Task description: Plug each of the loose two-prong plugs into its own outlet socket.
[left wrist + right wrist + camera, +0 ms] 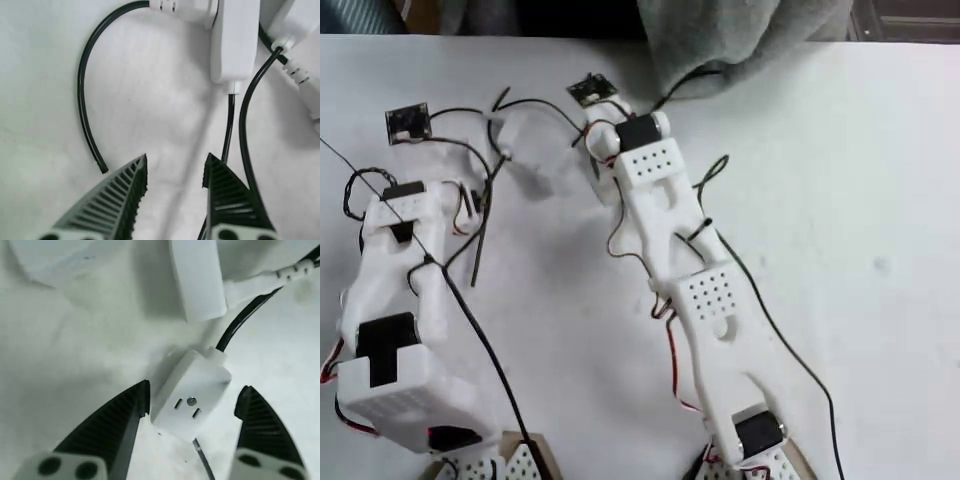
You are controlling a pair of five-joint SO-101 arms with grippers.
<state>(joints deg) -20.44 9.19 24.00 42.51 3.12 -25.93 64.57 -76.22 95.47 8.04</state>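
Bench (880, 200): white, with cables strewn around two arms.
Left pincer (175, 160): open, holding nothing.
Black cord (82, 85): curved, its free end just beside the left pincer.
Right pincer (196, 387): wide open, gripping nothing.
Outlet socket (192, 405): white, lying on the bench between the right pincer's fingers.

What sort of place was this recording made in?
Probably a lab or hobby workbench: a plain white table, two bare white robot arms with exposed wiring, loose black cables and a white outlet block.
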